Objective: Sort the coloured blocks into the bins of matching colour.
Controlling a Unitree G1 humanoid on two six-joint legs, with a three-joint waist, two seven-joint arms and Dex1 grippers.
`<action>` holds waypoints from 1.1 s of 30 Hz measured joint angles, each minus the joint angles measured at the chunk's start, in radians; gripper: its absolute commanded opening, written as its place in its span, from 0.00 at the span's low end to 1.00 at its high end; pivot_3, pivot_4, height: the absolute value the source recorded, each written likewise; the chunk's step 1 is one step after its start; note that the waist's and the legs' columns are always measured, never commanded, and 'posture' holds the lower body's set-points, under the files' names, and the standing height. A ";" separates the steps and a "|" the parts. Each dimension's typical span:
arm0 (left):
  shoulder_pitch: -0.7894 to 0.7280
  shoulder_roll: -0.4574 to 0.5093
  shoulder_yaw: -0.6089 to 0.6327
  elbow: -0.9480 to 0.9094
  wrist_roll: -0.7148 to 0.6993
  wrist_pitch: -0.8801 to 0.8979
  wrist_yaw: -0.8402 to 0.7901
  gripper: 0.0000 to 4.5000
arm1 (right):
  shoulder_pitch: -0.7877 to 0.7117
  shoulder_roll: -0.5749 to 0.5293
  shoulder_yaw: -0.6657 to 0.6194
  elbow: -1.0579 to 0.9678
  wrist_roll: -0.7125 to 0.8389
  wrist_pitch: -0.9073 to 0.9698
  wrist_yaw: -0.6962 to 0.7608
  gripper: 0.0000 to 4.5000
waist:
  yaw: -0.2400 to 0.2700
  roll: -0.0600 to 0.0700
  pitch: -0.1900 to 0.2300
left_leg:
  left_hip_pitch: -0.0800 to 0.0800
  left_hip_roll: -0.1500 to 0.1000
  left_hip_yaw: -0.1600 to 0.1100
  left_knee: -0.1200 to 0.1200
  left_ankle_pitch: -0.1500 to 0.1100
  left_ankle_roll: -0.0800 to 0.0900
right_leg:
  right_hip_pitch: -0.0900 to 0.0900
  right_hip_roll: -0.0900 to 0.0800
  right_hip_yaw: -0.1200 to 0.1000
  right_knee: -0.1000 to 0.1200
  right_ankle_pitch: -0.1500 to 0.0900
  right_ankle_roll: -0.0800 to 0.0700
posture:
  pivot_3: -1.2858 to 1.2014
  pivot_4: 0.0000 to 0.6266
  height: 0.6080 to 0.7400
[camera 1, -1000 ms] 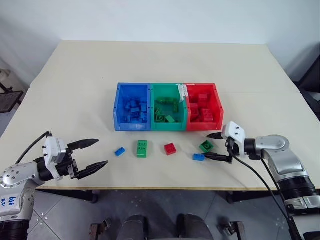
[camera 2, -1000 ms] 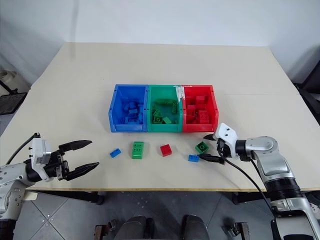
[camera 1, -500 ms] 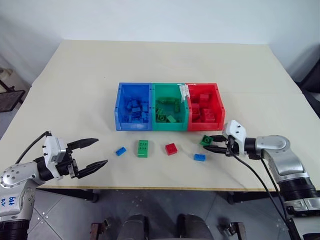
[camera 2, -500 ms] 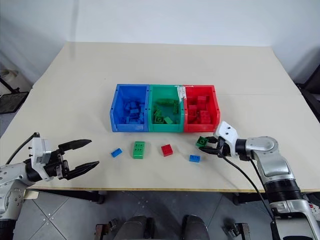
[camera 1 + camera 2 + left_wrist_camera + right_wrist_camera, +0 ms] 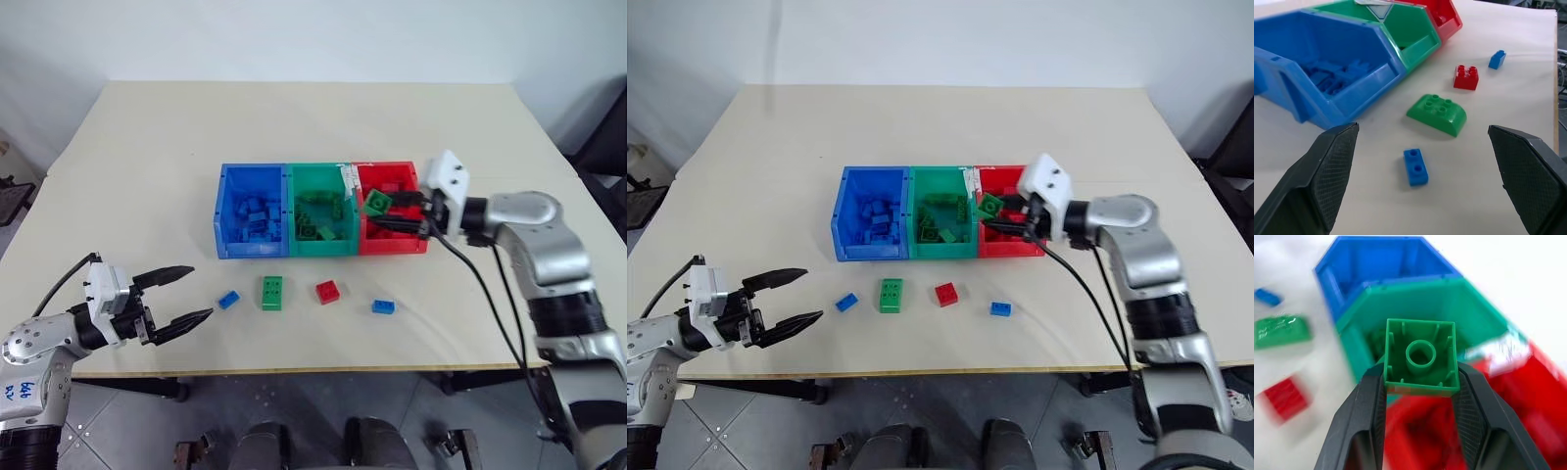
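My right gripper [image 5: 384, 210] is shut on a green block [image 5: 373, 203] and holds it in the air over the red bin [image 5: 397, 246], close to the wall shared with the green bin [image 5: 321, 249]. In the right wrist view the block [image 5: 1421, 357] sits hollow side up between the two fingers. The blue bin [image 5: 250, 250] ends the row on the left. All three bins hold blocks. On the table in front lie a small blue block [image 5: 228, 300], a green block [image 5: 271, 292], a red block [image 5: 328, 291] and another blue block [image 5: 383, 306]. My left gripper [image 5: 199, 292] hovers open at the front left, left of the small blue block [image 5: 1416, 167].
The bins stand at the middle of a beige table [image 5: 147, 157]. Its front edge runs a little nearer to me than my left gripper. Bare tabletop lies to the left, right and far side of the bins.
The right gripper shut on the green block that lay at the front right, lifted it off the table and carried it up and left over the bins. The left gripper stayed put.
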 measured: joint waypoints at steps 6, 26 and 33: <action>0.005 -0.008 0.000 0.000 0.000 -0.010 0.000 1.00 | -0.167 0.151 0.090 0.372 -0.121 -0.189 -0.034 0.70 | 0.001 0.000 0.000 | -0.001 -0.003 -0.002 0.002 0.000 0.001 | -0.002 0.001 -0.001 0.008 0.000 0.000 | 0.52 0.24 1.00; -0.019 -0.022 -0.003 0.045 0.000 -0.041 -0.036 1.00 | 0.318 -0.222 -0.120 -0.045 0.077 -0.193 0.281 1.00 | 0.006 0.000 0.000 | -0.001 -0.001 -0.004 0.003 -0.001 0.001 | 0.005 0.000 -0.002 -0.004 0.000 0.000 | 0.52 0.24 1.00; -0.030 -0.008 -0.006 0.081 0.000 -0.048 -0.094 1.00 | 0.590 -0.385 -0.251 -0.115 0.098 -0.181 0.288 1.00 | 0.006 0.000 0.000 | 0.000 0.000 0.000 0.002 -0.001 0.001 | 0.005 0.000 -0.002 -0.006 0.000 0.000 | 0.52 0.24 1.00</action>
